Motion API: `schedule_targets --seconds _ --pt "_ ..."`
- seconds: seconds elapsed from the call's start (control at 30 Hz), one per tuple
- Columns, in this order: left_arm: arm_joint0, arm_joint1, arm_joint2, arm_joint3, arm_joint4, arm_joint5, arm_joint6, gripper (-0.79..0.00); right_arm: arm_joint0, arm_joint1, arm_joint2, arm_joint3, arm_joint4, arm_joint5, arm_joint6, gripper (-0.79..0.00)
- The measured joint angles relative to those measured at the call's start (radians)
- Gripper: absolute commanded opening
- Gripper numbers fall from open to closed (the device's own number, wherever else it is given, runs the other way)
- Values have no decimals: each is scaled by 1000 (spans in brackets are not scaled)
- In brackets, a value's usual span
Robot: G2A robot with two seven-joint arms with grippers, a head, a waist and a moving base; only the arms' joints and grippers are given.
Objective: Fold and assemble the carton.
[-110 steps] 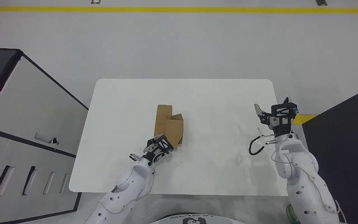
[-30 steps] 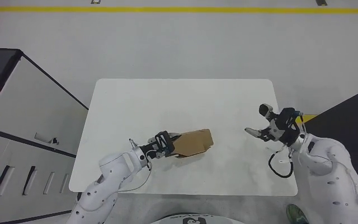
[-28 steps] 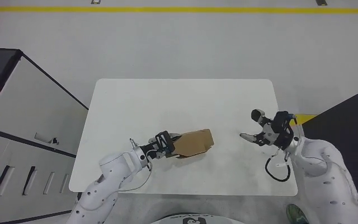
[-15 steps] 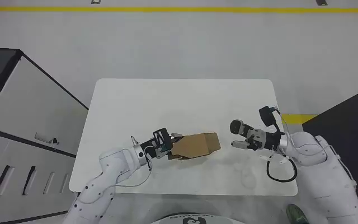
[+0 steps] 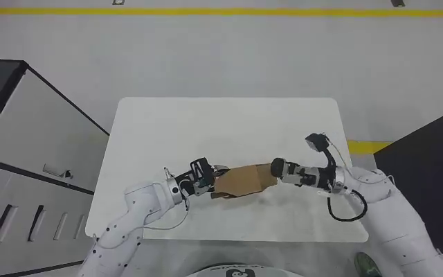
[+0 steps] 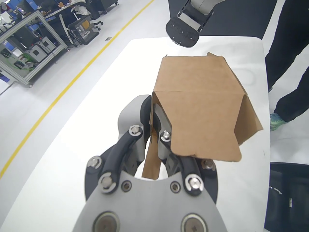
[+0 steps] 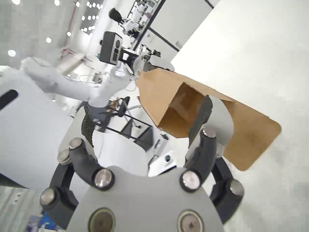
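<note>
Cardboard carton (image 5: 242, 180) lies over the near-middle of the table (image 5: 291, 118), lengthwise between my two grippers. Its underside hangs clear of the top.

Left gripper (image 6: 152, 119) is clamped on one thin side wall at the carton's near end, one finger inside, one outside. Right gripper (image 7: 144, 121) is spread wide at the opposite, open end. One finger (image 7: 205, 114) is at the rim of the mouth, just inside the long flap (image 7: 251, 134) that sticks out toward my right wrist. The other finger is well off to the side, touching nothing. Whether the near finger actually touches cardboard: can't tell.

Risks, my read:
- **Twist or slip:** the left hold is on a single wall only, so a push from the right could twist the carton around that pinch or slide it out.
- **Collapse:** the tube is half-squared and looks floppy. A push along its length would likely skew it flat rather than square it.
- **Bad crease or dent:** the right finger could catch the flap and crease it the wrong way. It could also dent the rim if I close with the wall off-centre between the pads.
- **Sideways drag:** the gap is wide, so a fast close could drag the carton sideways against the left pinch.

End flaps not yet folded; task looks early.
</note>
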State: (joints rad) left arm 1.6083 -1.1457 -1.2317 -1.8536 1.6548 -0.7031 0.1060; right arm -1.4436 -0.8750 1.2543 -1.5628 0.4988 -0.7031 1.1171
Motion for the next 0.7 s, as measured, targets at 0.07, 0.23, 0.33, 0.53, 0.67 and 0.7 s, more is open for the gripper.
schedule_targets --seconds 0.07,0.23,0.33,0.53,0.67,0.7 --pt "-4 2 2 3 -9 -13 5 -785 24 2 -23 21 93 52 52 0" --pt "-9 5 8 3 -4 -16 -3 -785 63 8 -39 63 185 130 130 0" --pt "-9 5 9 2 -2 -14 -3 -785 63 8 -38 63 183 129 129 0" --pt "-11 5 17 5 -18 3 -14 -785 54 6 -49 43 173 167 119 0" --pt "-18 8 22 9 -34 -7 -12 -785 54 3 -54 47 187 174 142 0" --pt "-19 8 23 9 -37 -8 -12 -785 55 2 -56 48 188 174 146 0"
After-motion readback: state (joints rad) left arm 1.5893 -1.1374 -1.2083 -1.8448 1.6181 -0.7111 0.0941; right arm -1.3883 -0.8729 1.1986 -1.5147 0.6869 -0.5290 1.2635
